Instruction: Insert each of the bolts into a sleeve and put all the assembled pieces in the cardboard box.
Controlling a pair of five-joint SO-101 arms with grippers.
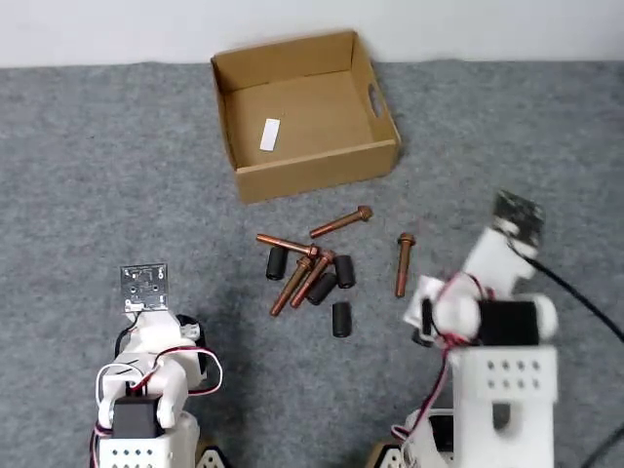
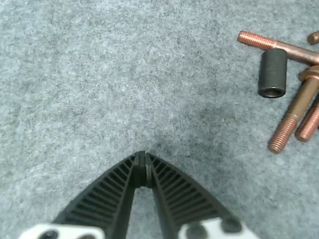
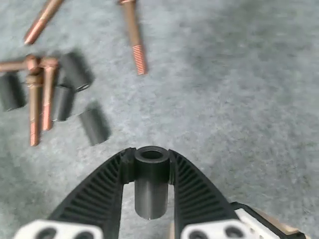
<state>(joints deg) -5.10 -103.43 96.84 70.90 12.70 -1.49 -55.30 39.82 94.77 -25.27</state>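
Right gripper (image 3: 151,158) clamped on one black sleeve (image 3: 151,191); left gripper (image 2: 142,162) closed tip to tip

Finding 1: the right gripper's ribbed fingers (image 3: 192,191) press both sides of the sleeve. It stands upright between them, bore toward the wrist camera, above the grey felt (image 1: 97,175).

Finding 2: the left gripper's fingers (image 2: 112,186) meet at their tips over bare felt, to the left of the parts pile.

Finding 3: four loose sleeves (image 1: 341,319) lie on the felt at the table's centre, mixed with five copper-coloured bolts (image 1: 292,285). Two bolts lie side by side and touching. One bolt (image 1: 404,264) lies apart on the right of the pile, and another (image 1: 341,222) lies on the pile's far side, nearest the box.

Finding 4: the cardboard box (image 1: 317,161) sits beyond the pile, apart from it, with a white slip (image 1: 270,135) flat on its floor.

Finding 5: the felt covers the whole working surface, and a plain white wall (image 1: 97,29) borders its far edge.
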